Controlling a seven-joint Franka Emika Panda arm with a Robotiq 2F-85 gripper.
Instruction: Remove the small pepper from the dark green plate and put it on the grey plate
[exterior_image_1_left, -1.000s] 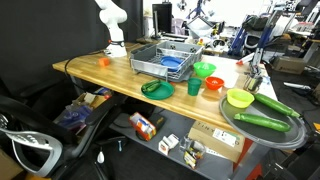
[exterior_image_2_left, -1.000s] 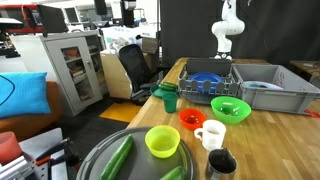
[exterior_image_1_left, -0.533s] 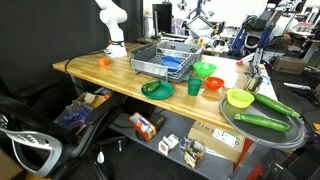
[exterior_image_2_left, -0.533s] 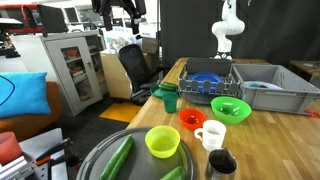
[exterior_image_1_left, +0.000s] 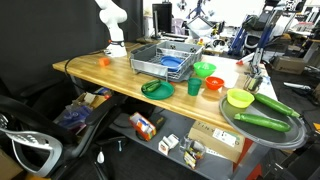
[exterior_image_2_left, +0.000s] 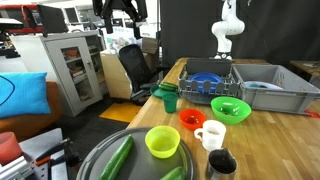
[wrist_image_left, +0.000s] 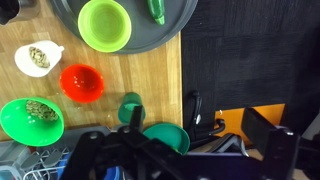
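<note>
My gripper (exterior_image_2_left: 121, 12) hangs high above the bench (exterior_image_1_left: 100, 71), fingers spread and holding nothing, probably so the wrist view can take in every dish at once. The dark green plate (wrist_image_left: 168, 138) sits at the lower centre of that view, just beside a green cup (wrist_image_left: 130, 106) and partly behind my fingers. The small pepper lying on it is mostly hidden behind my gripper, while the grey plate (wrist_image_left: 160, 38) is at the top edge, well apart. No labels or writing can be read on the dishes.
</note>
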